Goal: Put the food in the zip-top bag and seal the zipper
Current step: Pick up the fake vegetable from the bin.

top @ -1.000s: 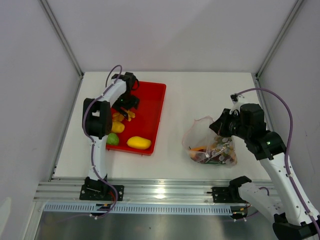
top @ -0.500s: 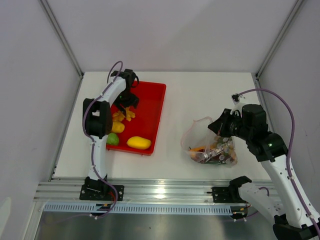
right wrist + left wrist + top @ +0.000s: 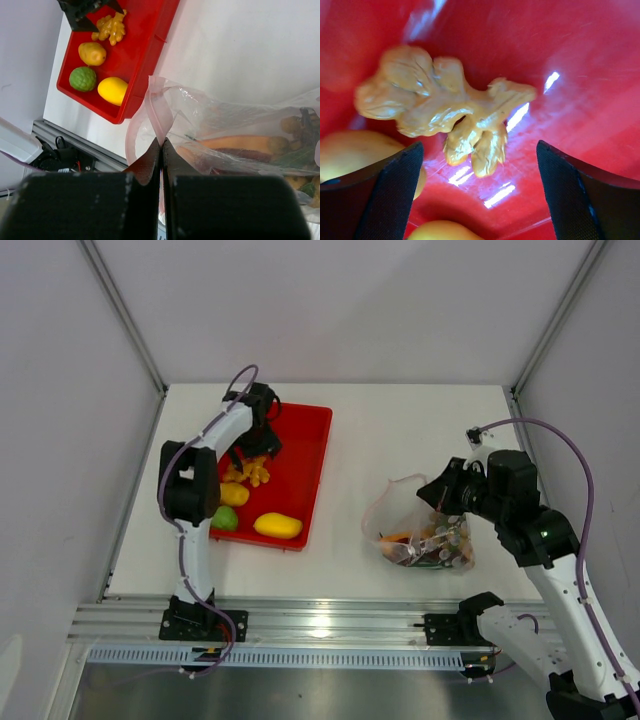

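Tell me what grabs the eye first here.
The bright red tray at left, with a yellow mango and green lime in it; the left gripper hangs open just over a knobby tan piece there. At right, the right gripper is pinched shut on the mouth of the clear zip-top bag, already part-filled.

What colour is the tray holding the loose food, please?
Red tray; clearest in the top external view.

The left arm [image 3: 222,428] and right arm [image 3: 560,582] are white links with black joints, each trailing a purple cable [image 3: 525,421].
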`<state>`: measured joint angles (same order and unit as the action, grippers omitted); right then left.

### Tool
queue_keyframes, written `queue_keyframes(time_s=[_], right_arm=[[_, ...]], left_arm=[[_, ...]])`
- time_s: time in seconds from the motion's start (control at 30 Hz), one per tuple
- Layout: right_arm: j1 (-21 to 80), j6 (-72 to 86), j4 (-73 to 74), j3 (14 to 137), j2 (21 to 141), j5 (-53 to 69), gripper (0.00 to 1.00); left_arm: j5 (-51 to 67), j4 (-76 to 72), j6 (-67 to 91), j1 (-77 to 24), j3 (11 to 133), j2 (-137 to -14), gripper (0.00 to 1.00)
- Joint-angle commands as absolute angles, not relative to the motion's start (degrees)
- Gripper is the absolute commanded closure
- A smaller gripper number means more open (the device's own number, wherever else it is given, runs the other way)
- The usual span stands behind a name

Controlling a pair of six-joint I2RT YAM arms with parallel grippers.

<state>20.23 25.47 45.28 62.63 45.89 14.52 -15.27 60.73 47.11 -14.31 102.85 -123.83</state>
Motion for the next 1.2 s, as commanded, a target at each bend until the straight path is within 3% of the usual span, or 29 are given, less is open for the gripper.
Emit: queue_keyframes(time_s=[0.0, 0.17, 0.3, 0.4, 0.47, 0.57, 0.77, 0.83, 1.17], right_arm=[[20.04, 25.66, 42.8, 62.58, 45.79, 15.64, 1.0], [20.04, 26.19, 42.1, 62.32, 46.06, 17.48, 1.0], [20.04, 26.11, 41.39, 61.87, 45.35, 19.25, 1.0], [19.95, 24.88, 41.22, 62.31, 45.79, 21.61, 1.0], [20.04, 24.35, 41.74, 62.23, 46.05, 22.93, 1.0], [19.95, 23.2, 40.96, 60.74, 45.62, 25.05, 1.0], [19.95, 22.06, 40.78, 59.85, 45.44, 28.3, 1.0], [20.04, 21.97, 40.69, 59.68, 45.53, 28.65, 1.0], [20.04, 23.12, 38.85, 57.57, 43.6, 31.2, 1.0]], left_arm=[[-21.61, 54.24, 39.74, -14.33, 103.1, -116.02, 0.05], [-23.47, 50.46, 28.58, -14.24, 104.42, -115.49, 0.03], [-18.83, 34.66, 18.48, -14.33, 91.88, -109.44, 0.01], [-19.33, 33.13, 15.83, -13.36, 90.61, -107.4, 0.01], [-20.21, 32.53, 13.55, -13.18, 90.97, -107.58, 0.03], [-14.88, 33.03, 4.16, -13.53, 91.92, -109.67, 0.19], [-12.65, 39.19, -11.51, -15.47, 94.13, -114.08, 0.13], [-11.87, 39.29, -13.53, -15.47, 92.74, -114.0, 0.0], [-6.77, 41.13, -18.54, -15.64, 89.74, -114.43, 0.0]])
